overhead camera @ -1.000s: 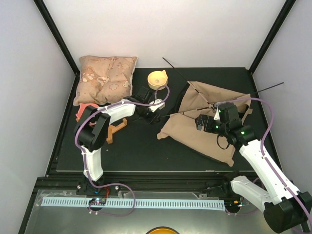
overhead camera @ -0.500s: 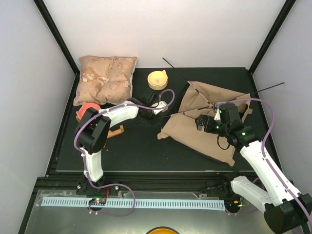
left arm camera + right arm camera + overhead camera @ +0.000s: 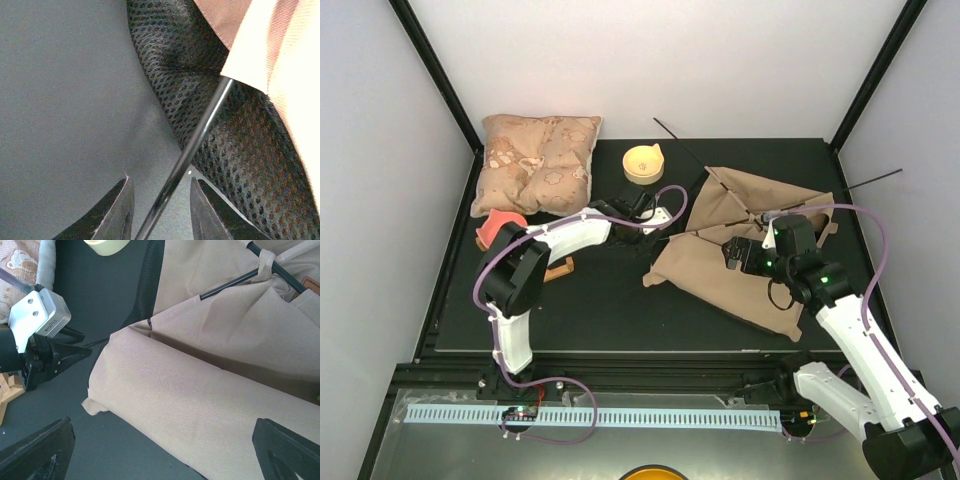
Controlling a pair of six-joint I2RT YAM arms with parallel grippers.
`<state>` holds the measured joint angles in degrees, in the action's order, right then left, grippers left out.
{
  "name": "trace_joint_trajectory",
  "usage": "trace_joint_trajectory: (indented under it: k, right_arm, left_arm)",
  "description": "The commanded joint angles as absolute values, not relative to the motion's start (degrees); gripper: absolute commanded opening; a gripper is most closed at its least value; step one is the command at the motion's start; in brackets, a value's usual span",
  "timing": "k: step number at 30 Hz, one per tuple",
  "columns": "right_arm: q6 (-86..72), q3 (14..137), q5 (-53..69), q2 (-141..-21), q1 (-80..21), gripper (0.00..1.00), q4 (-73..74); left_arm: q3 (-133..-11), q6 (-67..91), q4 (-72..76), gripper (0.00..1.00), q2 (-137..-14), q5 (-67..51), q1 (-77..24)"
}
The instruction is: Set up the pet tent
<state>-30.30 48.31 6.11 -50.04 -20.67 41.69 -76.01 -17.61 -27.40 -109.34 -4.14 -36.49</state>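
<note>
From above, the collapsed pet tent (image 3: 720, 285) lies flat by the table's (image 3: 590, 300) right edge, with thin poles (image 3: 870, 181) jutting toward the far and right edges. Left wrist: the left gripper (image 3: 159, 179) is spread, straddling a black pole (image 3: 202, 132) that slants up-right into the tan sleeve. Right wrist: the right gripper (image 3: 162, 422) hangs wide apart above the fabric.

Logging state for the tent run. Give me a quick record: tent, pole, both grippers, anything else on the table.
tent: collapsed, lying flat on the right half of the table
pole: thin, black, sticks out from under the tent's edge and runs between the left gripper's fingers
left gripper: open, one finger on each side of the pole, not clamped
right gripper: wide open over the tent fabric; contact cannot be told
other: pillow at far left, yellow bowl at the back
</note>
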Motion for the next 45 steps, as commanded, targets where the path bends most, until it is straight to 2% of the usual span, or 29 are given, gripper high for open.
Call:
trace_joint_trajectory:
  k: [1,5,9,12,13,21,31,40,45]
  right_arm:
    - [-29.57,49.94,5.05,-48.88,-20.78,1.00,42.16]
    - [-29.38,49.93,5.51,-49.21,-20.74,1.00,41.77]
    - [-29.87,49.96,5.31,-49.77,-20.74,1.00,41.49]
    - [-29.94,50.43,4.95,-49.88,-20.72,1.00,41.69]
    - [-29.96,50.45,4.56,-49.73,-20.73,1.00,41.78]
    - [-30.78,50.19,1.60,-47.52,-20.74,1.00,41.33]
    - [-30.14,53.26,8.06,-47.34,-20.74,1.00,39.53]
    - [-32.05,56.31,13.14,-46.60,-20.74,1.00,36.90]
    - [-42.24,61.02,9.40,-49.85,-20.74,0.99,39.14]
  left_arm:
    - [-80.12,-18.59,-29.70,0.34,-111.56,-1.85,-36.95]
    - [-81.90,-19.20,-30.88,0.34,-113.38,-1.59,-37.00]
    - [-85.02,-19.31,-34.26,0.20,-115.77,-1.31,-37.55]
    - [-84.78,-19.37,-33.45,0.03,-114.96,-0.91,-37.90]
    - [-84.66,-19.21,-33.26,0.02,-114.24,-1.33,-37.97]
    - [-80.29,-17.96,-26.74,0.02,-101.38,1.84,-40.34]
    - [-80.90,-11.41,-27.31,0.02,-89.84,3.50,-40.56]
    - [-65.55,-5.41,-19.78,0.02,-70.90,0.09,-40.57]
    - [-56.89,-3.30,-15.41,0.02,-62.24,-3.78,-40.52]
